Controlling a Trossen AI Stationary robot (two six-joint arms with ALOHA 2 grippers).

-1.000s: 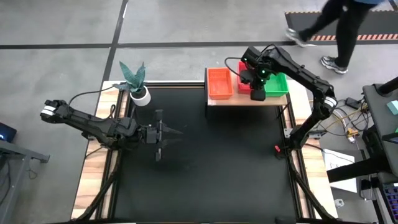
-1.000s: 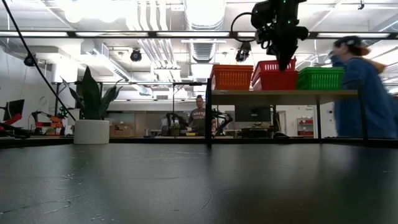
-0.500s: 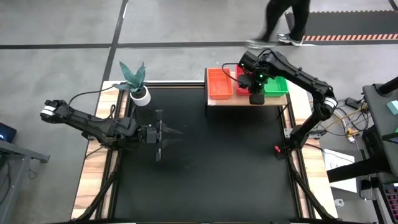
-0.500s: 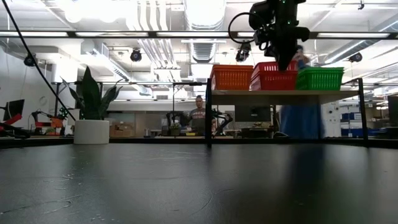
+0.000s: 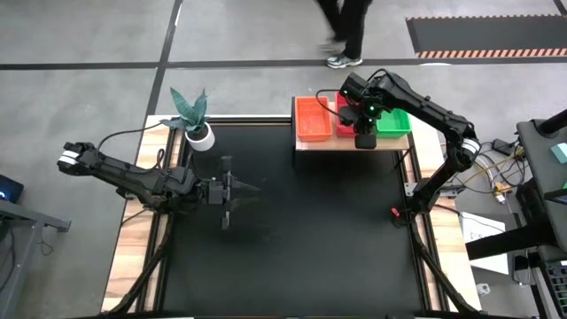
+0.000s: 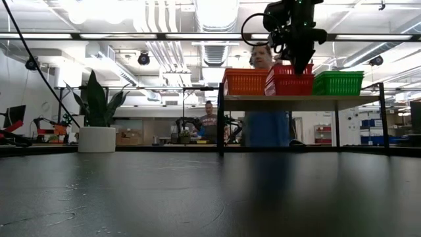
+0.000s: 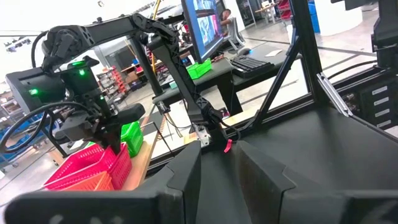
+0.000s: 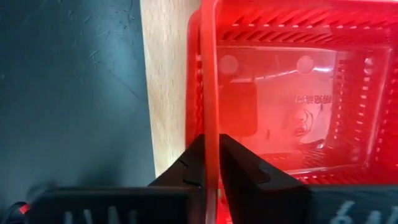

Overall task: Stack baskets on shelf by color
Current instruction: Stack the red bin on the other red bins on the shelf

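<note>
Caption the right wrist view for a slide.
Right hand pinching the red basket's rim over the wooden shelf.

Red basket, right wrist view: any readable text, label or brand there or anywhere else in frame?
Sticker in the bottom of the red basket: a line of dark print, too blurred to read.
Monitor seen from the left wrist: screen content too small to read.
Floor mat in the high view: striped edge only, no words.
Nothing else legible in any view.
</note>
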